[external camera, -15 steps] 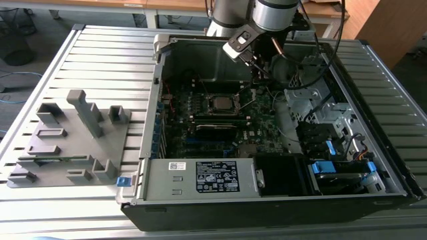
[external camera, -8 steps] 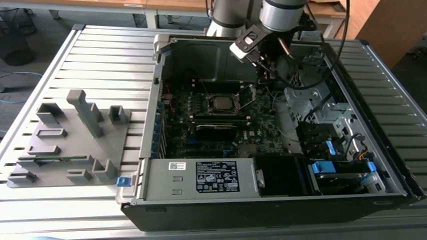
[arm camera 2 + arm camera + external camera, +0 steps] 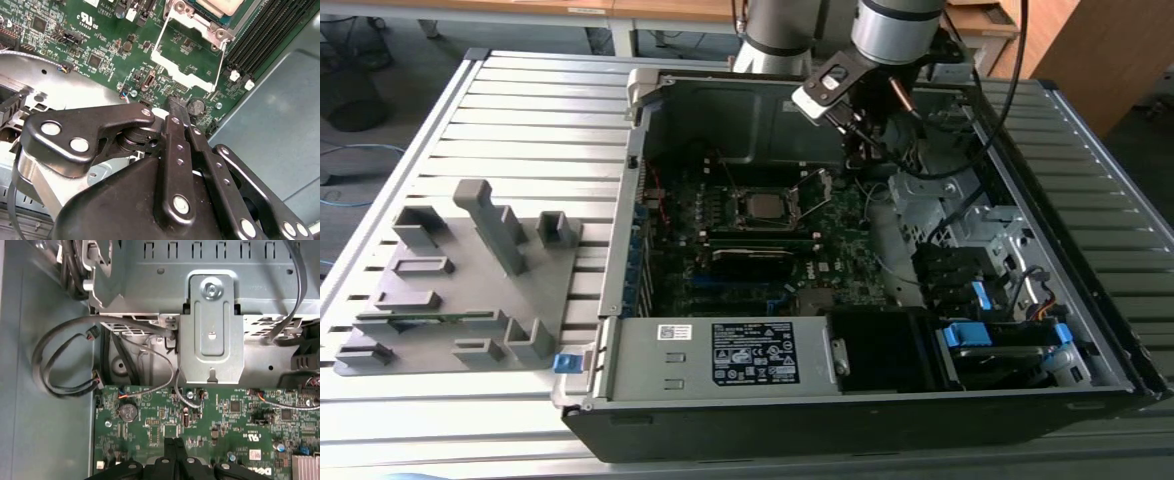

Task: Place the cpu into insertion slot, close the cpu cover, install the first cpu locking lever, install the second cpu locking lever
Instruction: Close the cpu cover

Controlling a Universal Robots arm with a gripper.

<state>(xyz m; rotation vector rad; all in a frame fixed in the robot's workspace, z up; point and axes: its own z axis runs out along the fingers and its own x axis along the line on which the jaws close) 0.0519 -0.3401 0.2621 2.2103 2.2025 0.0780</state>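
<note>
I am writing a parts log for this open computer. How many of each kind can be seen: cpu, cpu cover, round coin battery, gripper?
cpu: 1
cpu cover: 1
coin battery: 1
gripper: 1
Total: 4

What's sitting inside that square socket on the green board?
The cpu sits in the slot, its metal top bare, since the cover is swung open. Whatever lies beneath the chip is hidden.

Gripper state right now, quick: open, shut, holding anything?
Gripper: shut, holding nothing, close over the motherboard.
</note>
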